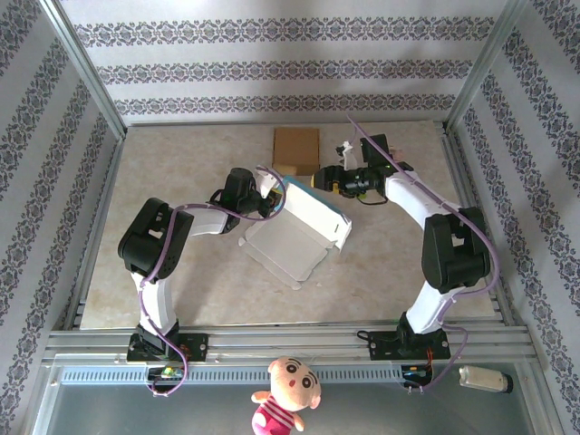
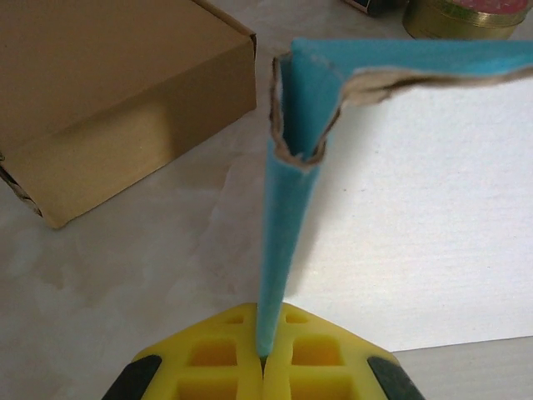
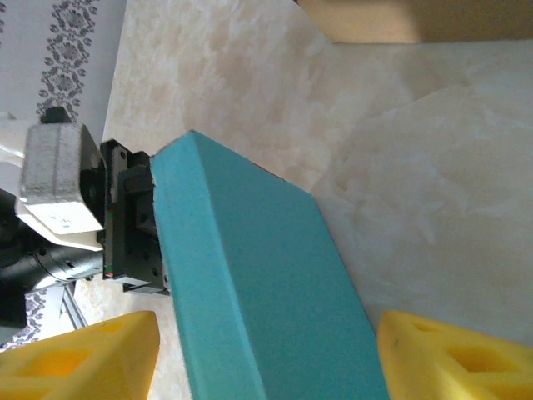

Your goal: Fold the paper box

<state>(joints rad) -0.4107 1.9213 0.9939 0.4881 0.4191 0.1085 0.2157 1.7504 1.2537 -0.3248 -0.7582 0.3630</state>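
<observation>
Top external view: the white-and-teal paper box (image 1: 294, 231) sits half-raised at the centre of the table (image 1: 181, 163), a brown cardboard carton (image 1: 297, 149) at its twelve o'clock. The left gripper (image 2: 265, 360) is clamped on a teal side flap (image 2: 287, 242), apparently to keep it upright. The right gripper (image 3: 262, 354) has its yellow fingers (image 3: 83, 358) spread wide astride the adjoining teal wall (image 3: 250, 275), probably ready to fold it.

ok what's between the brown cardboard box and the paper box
just bare tabletop. the left wrist view shows a strip of it separating the brown cardboard box from the paper box, with nothing lying on it
</observation>
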